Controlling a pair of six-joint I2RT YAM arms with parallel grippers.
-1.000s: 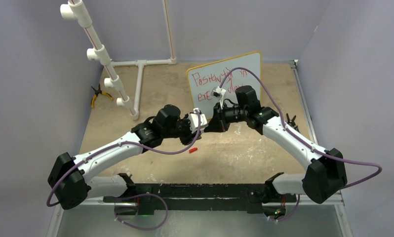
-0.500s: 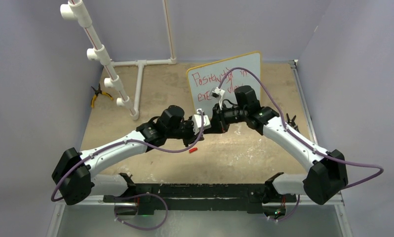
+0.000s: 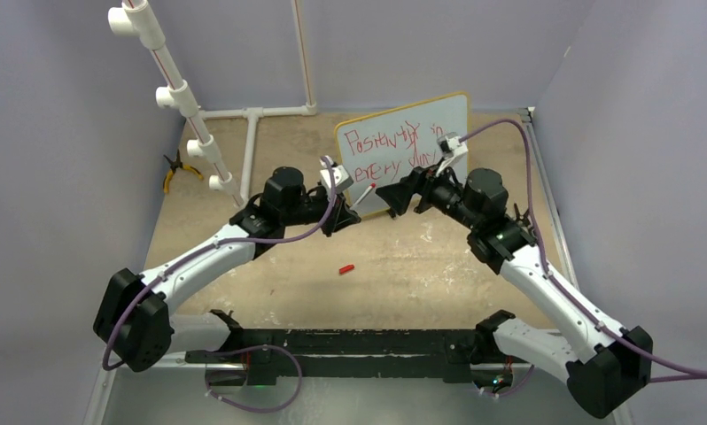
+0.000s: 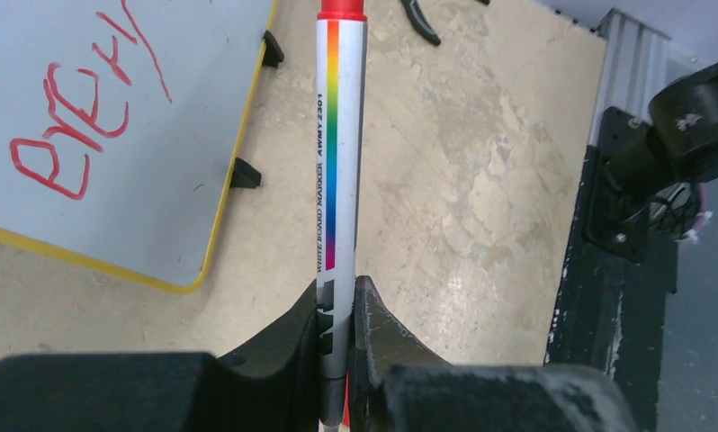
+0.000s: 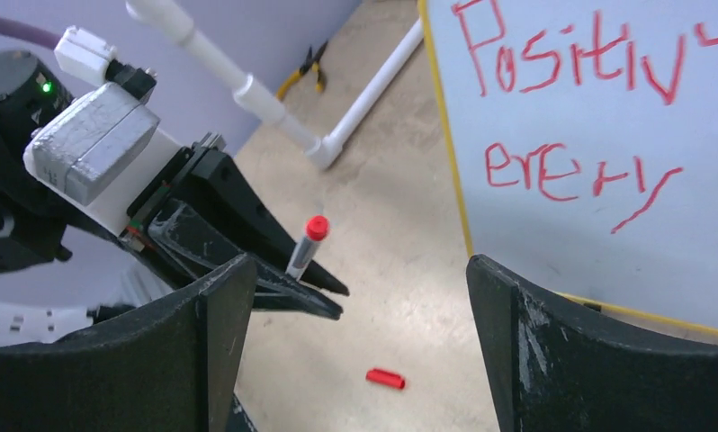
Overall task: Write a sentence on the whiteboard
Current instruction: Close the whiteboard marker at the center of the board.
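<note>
The whiteboard, with its yellow frame, leans up at the back of the table and carries the sentence in red handwriting on two lines. My left gripper is shut on a white marker with a rainbow stripe. The marker's red end points away from the fingers. In the left wrist view the marker runs straight out of the gripper, beside the whiteboard. My right gripper stands open just right of the marker and in front of the board. From the right wrist, the gripper is empty, with the marker and whiteboard beyond.
A small red cap lies on the tabletop between the arms and shows again as the cap. A white PVC pipe frame stands at the back left, with yellow-handled pliers beside it. A small black tool lies at the right edge.
The marker has gone from the right gripper to the left. The left gripper shut on it and swung back. The right gripper opened and drew up and back.
</note>
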